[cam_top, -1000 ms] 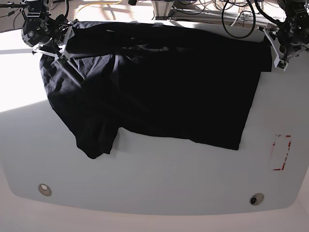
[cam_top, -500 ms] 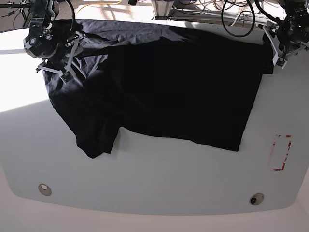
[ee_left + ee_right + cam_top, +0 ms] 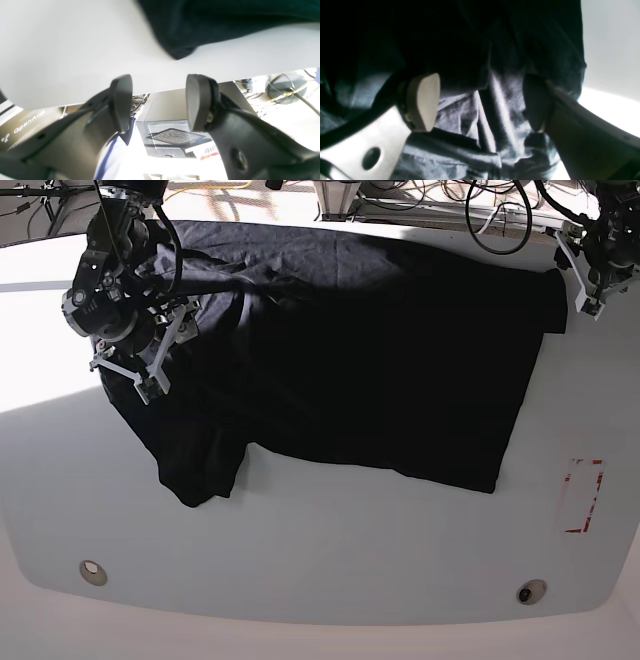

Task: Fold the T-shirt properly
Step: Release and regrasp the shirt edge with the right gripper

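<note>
1. Black cloth of the T-shirt (image 3: 370, 350) lay spread over the far half of the white tabletop (image 3: 330, 550), reaching almost from one side to the other.
2. One sleeve (image 3: 200, 465) hung toward the near edge on the base view's left, and the straight hem ran down the right side of that view.
3. Wrinkles showed in the sunlit cloth at the far left; the middle of the shirt lay flatter and in shadow.
4. The right hand (image 3: 152, 358) hovered over the wrinkled part of the shirt near the sleeve.
5. In the right wrist view, the right hand (image 3: 480, 102) stood with its fingers (image 3: 423, 101) wide apart and nothing between them; creased cloth lay beneath the gap.
6. The left hand (image 3: 585, 275) sat at the far right corner of the tabletop, just beside the shirt's corner (image 3: 555, 300).
7. In the left wrist view, the left hand (image 3: 158, 102) was parted, its pads (image 3: 197, 102) apart with no cloth in the gap.
8. That same view showed a shirt corner (image 3: 178, 51) lying on bare tabletop beyond the pads, clear of them.
9. A red-edged marking (image 3: 582, 495) lay on the tabletop to the right, well apart from the shirt.
</note>
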Controlling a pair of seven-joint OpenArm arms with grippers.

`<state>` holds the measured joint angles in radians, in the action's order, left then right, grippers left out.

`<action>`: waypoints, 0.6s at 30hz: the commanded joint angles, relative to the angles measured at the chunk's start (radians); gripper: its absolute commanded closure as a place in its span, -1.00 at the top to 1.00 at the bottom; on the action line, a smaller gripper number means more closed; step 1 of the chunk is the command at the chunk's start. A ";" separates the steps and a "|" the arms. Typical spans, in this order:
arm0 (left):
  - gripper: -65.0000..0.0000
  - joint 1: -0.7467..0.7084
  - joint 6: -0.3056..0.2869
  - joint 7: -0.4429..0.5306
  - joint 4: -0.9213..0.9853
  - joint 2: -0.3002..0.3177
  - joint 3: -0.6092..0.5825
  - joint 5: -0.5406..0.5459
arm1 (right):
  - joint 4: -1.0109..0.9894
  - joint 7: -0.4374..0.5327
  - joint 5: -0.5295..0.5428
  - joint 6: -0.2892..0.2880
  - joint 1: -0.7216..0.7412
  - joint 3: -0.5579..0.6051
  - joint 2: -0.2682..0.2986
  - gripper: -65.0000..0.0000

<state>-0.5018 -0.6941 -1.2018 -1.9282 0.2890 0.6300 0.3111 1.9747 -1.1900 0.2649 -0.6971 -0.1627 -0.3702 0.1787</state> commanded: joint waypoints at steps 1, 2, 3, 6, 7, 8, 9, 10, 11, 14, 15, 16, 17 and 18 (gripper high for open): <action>-0.04 0.022 -0.004 0.009 -0.021 0.014 0.012 0.009 | -0.021 0.006 0.003 -0.001 0.041 -0.003 -0.011 0.69; -0.04 0.032 -0.004 0.009 -0.021 0.016 0.017 0.007 | -0.036 0.006 0.003 -0.001 0.044 -0.003 -0.012 0.71; -0.04 0.039 -0.004 0.009 -0.021 0.017 0.018 0.006 | -0.058 0.008 0.003 -0.001 0.045 -0.003 -0.012 0.70; -0.04 0.050 -0.004 0.009 -0.024 0.017 0.020 0.006 | -0.097 0.008 0.006 -0.001 0.070 -0.003 -0.012 0.70; -0.04 0.051 -0.004 0.009 -0.024 0.019 0.020 0.006 | -0.117 0.008 0.007 -0.001 0.079 -0.003 -0.012 0.70; -0.04 0.051 -0.004 0.009 -0.026 0.020 0.021 0.006 | -0.133 0.008 0.009 -0.001 0.084 -0.003 -0.012 0.70; -0.04 0.051 -0.004 0.009 -0.026 0.028 0.027 0.006 | -0.153 0.009 0.009 -0.001 0.088 -0.003 -0.012 0.70; -0.04 0.051 -0.004 0.009 -0.026 0.032 0.032 0.006 | -0.165 0.009 0.009 -0.001 0.093 -0.003 -0.012 0.70; -0.04 0.053 -0.004 0.009 -0.024 0.037 0.035 0.006 | -0.186 0.011 0.010 -0.001 0.102 -0.003 -0.014 0.70; -0.04 0.053 -0.004 0.009 -0.026 0.037 0.037 0.007 | -0.219 0.011 0.010 -0.001 0.113 -0.003 -0.014 0.65; -0.04 0.053 -0.004 0.009 -0.026 0.037 0.037 0.007 | -0.219 0.011 0.010 -0.001 0.113 -0.003 -0.014 0.63; -0.04 0.053 -0.004 0.009 -0.026 0.037 0.038 0.007 | -0.222 0.011 0.010 -0.001 0.113 -0.002 -0.015 0.57; -0.04 0.053 -0.004 0.009 -0.024 0.037 0.038 0.007 | -0.223 0.011 0.010 -0.001 0.113 0.000 -0.015 0.52; -0.04 0.055 -0.004 0.009 -0.024 0.037 0.038 0.007 | -0.225 0.011 0.010 -0.001 0.113 0.001 -0.017 0.47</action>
<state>-0.4484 -0.6971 -1.2037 -1.9358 0.3122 0.6632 0.3096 1.7386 -1.1915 0.2653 -0.6975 -0.0639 -0.3710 0.1543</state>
